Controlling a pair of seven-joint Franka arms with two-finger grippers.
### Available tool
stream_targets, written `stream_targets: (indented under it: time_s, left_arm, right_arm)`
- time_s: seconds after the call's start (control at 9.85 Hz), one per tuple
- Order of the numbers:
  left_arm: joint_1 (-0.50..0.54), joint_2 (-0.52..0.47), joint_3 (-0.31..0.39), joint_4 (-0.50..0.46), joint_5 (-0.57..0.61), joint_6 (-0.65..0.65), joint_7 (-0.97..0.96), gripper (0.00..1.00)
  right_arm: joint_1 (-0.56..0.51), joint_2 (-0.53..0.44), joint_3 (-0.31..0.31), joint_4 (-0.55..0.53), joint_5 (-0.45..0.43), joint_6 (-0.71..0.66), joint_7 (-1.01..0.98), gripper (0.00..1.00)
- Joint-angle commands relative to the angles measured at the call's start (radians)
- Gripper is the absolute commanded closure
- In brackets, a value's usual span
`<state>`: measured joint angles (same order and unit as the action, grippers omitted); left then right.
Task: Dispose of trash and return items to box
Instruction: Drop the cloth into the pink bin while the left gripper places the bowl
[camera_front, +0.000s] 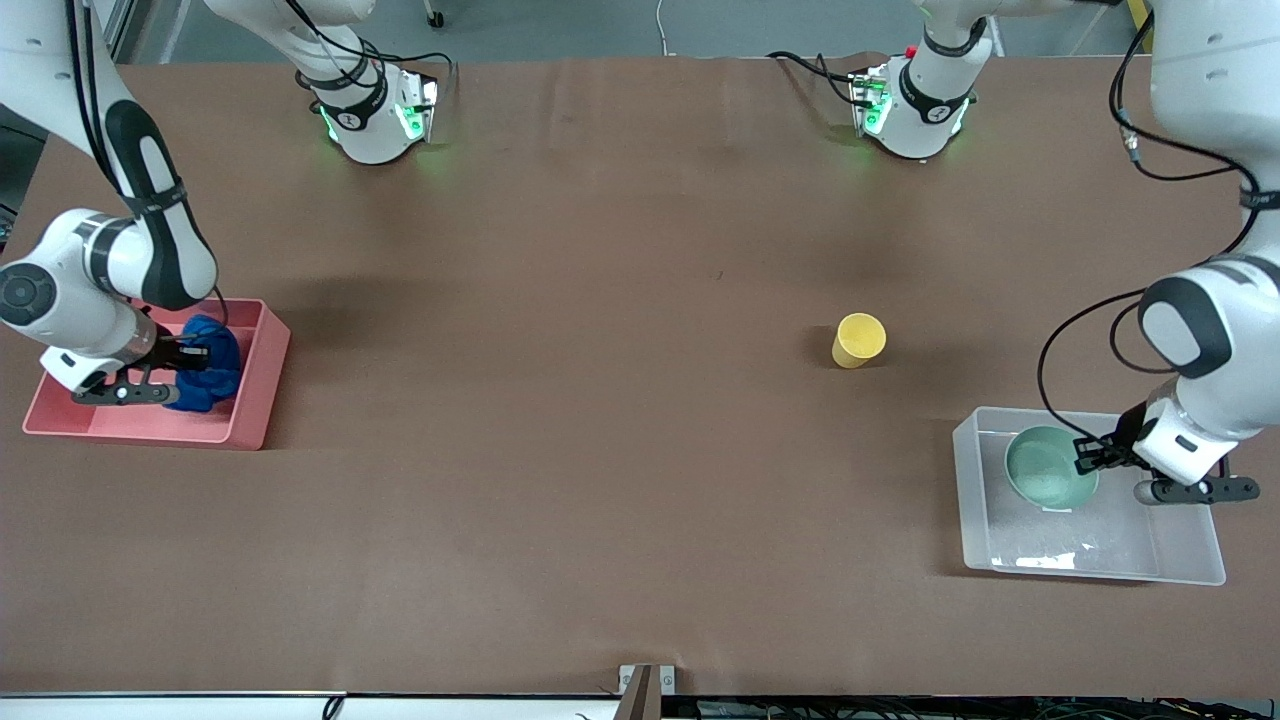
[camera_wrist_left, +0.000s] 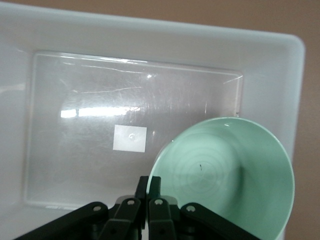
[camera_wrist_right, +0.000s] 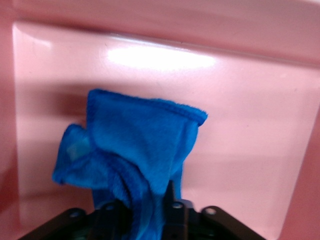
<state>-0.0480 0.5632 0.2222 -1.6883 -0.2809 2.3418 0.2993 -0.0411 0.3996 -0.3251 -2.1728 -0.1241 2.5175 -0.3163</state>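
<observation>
Left end effector (camera_wrist_left: 148, 192) pinches the mint bowl's (camera_wrist_left: 227, 177) rim over the clear box (camera_front: 1180, 570), whose white sticker (camera_wrist_left: 130, 138) shows fully only at the wrist. Right end effector (camera_wrist_right: 155, 210) opens to release the blue cloth (camera_wrist_right: 135, 150) in the pink bin (camera_front: 255, 400). The yellow cup (camera_front: 858, 340) stands on the table (camera_front: 600, 450) (front view only).

A brown worktop (camera_front: 600, 450) fills nearly the whole front view, its covering matte with faint creases. Along the top edge runs a strip of grey floor (camera_front: 560, 25). At the bottom centre sits a small metal bracket (camera_front: 646, 680) on a pale rail (camera_front: 170, 706).
</observation>
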Motion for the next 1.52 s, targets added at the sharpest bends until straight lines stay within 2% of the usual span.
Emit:
stream_targets:
  time_s: [0.0, 0.1, 0.3, 0.41, 0.51, 0.61, 0.71, 0.81, 1.02, 1.12, 1.22, 1.42]
  left_arm:
    - [-0.001, 0.107, 0.005, 0.047, -0.043, -0.001, 0.037, 0.99]
    - [0.008, 0.118, 0.005, 0.041, -0.043, 0.001, 0.055, 0.98]
    - [0.011, 0.136, 0.005, 0.036, -0.044, 0.002, 0.058, 0.94]
    - [0.011, 0.135, 0.005, 0.030, -0.043, 0.002, 0.058, 0.89]
    - [0.011, 0.133, 0.006, 0.030, -0.038, 0.002, 0.057, 0.77]
    - [0.011, 0.127, 0.006, 0.032, -0.032, 0.002, 0.058, 0.44]
    - [0.013, 0.110, 0.009, 0.032, -0.032, 0.001, 0.058, 0.21]
    - [0.010, 0.068, 0.009, 0.032, -0.029, -0.007, 0.055, 0.10]
    - [-0.006, -0.050, -0.006, 0.012, 0.003, -0.044, 0.040, 0.00]
    - [-0.006, -0.121, -0.030, -0.002, 0.049, -0.105, 0.029, 0.00]
    - [-0.004, -0.191, -0.056, -0.020, 0.084, -0.166, -0.017, 0.00]
    - [-0.004, -0.357, -0.153, -0.085, 0.188, -0.278, -0.159, 0.00]
  right_arm:
    - [-0.006, -0.036, 0.004, 0.005, -0.003, -0.022, -0.001, 0.00]
    - [-0.005, -0.079, 0.008, 0.043, 0.000, -0.107, 0.000, 0.00]
    - [-0.003, -0.154, 0.009, 0.254, 0.127, -0.460, 0.003, 0.00]
    - [-0.003, -0.165, 0.009, 0.378, 0.141, -0.623, 0.008, 0.00]
    - [-0.003, -0.174, 0.015, 0.507, 0.139, -0.770, 0.047, 0.00]
    - [-0.003, -0.197, 0.038, 0.603, 0.139, -0.890, 0.115, 0.00]
    - [-0.014, -0.252, 0.087, 0.635, 0.139, -0.942, 0.211, 0.00]
    - [-0.029, -0.322, 0.140, 0.634, 0.139, -0.969, 0.274, 0.00]
    - [-0.048, -0.427, 0.181, 0.621, 0.141, -1.002, 0.283, 0.00]
    - [-0.098, -0.436, 0.229, 0.622, 0.141, -1.016, 0.283, 0.00]
    - [-0.088, -0.447, 0.238, 0.620, 0.140, -1.031, 0.283, 0.00]
    - [-0.060, -0.447, 0.222, 0.622, 0.135, -1.046, 0.276, 0.00]
